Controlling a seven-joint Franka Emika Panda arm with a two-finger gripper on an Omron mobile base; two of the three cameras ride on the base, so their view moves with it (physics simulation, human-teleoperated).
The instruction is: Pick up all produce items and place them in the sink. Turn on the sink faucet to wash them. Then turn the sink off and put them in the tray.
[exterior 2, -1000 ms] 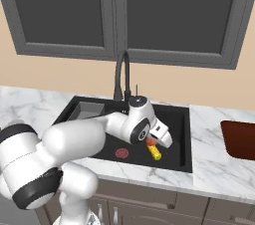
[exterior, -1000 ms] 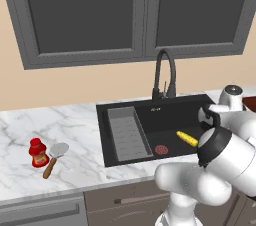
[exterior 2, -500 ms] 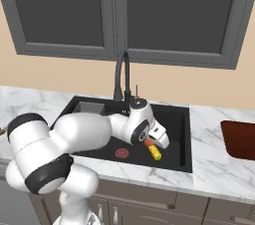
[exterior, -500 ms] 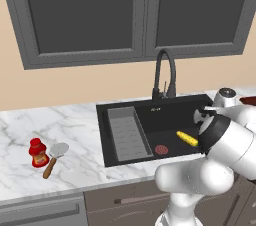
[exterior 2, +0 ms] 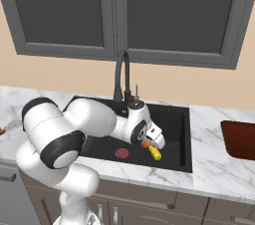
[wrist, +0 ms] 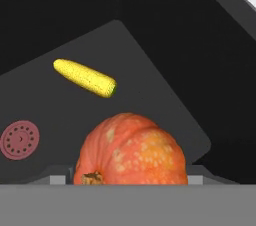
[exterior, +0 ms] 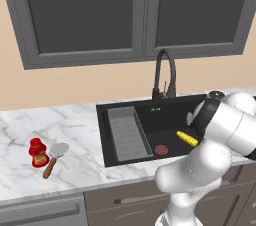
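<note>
The gripper [exterior 2: 149,141] hangs inside the sink [exterior 2: 182,139], low over its floor, and carries an orange-red ribbed vegetable [wrist: 131,151] between its jaws; the jaws stand wide, closed around that broad vegetable, which sits right up against the hand camera with its stem end toward the lower left of that view. In the right base view the vegetable shows as a spot of orange just under the hand.

Around the gripper, the black basin of the sink encloses it on all sides. The grey ribbed insert [exterior: 127,134] lies well off to the gripper's left, along the basin's left part. The faucet [exterior 2: 122,75] rises behind the gripper at the basin's back rim, its arched spout curving above. The tray [exterior 2: 240,139] sits on the counter well to the gripper's right, beyond the sink's edge, with its far part cut off by the picture.

Just below and in front of the gripper, the yellow corn cob [wrist: 85,77] lies on the sink floor, apart from the held vegetable. The round red drain [wrist: 20,139] is set in the floor near the corn, a little to the gripper's left.
</note>
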